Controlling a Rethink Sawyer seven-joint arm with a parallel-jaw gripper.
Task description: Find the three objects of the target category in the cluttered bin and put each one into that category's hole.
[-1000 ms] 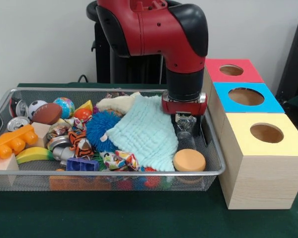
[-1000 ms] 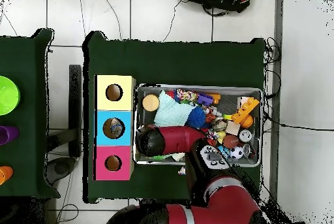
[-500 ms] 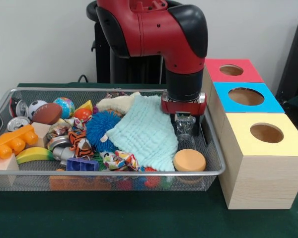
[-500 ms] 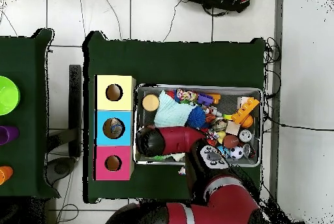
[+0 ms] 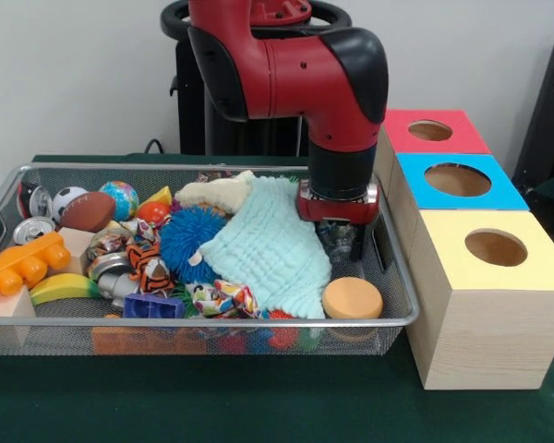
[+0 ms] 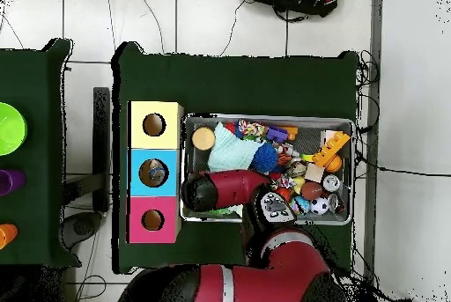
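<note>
While our gripper (image 5: 338, 242) is hanging low inside the bin (image 5: 18, 172) beside the pale blue cloth (image 5: 264, 247), its fingers are open around a clear bottle (image 5: 337, 239).

A dark green table (image 5: 212, 406) carries the silver wire-mesh bin (image 5: 212, 325) across its middle, and tight against the bin's end sits a row of three pale wooden boxes, red-topped (image 5: 434, 131), blue-topped (image 5: 459, 181) and yellow-topped (image 5: 492, 247), running along one table edge.
</note>
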